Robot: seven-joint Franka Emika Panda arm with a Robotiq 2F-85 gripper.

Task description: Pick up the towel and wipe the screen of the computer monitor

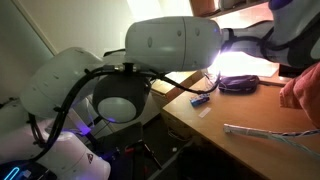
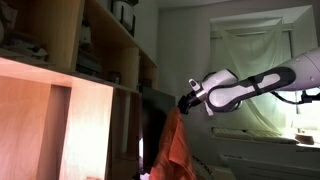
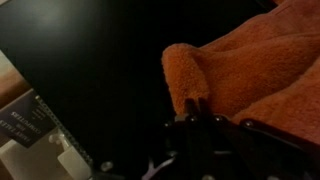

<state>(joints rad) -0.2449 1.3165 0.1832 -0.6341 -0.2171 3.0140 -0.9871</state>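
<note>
My gripper (image 3: 195, 104) is shut on a fold of the orange-red towel (image 3: 245, 65), which fills the right of the wrist view. The towel lies against the black face of the computer monitor (image 3: 90, 60), which takes up most of that view. In an exterior view the gripper (image 2: 188, 100) is at the end of the white arm, which reaches in from the right. The towel (image 2: 176, 145) hangs down from it in front of the dark monitor (image 2: 153, 120). An orange-red patch, likely the towel (image 1: 305, 88), shows at the right edge of an exterior view.
Tall wooden shelves (image 2: 90, 60) stand beside the monitor. A wooden desk (image 1: 230, 118) carries a bright glowing panel (image 1: 240, 64), a small dark bundle (image 1: 238, 85) and a pale strip (image 1: 270, 135). Below the screen lie a dark labelled item (image 3: 22, 125) and white objects (image 3: 68, 160).
</note>
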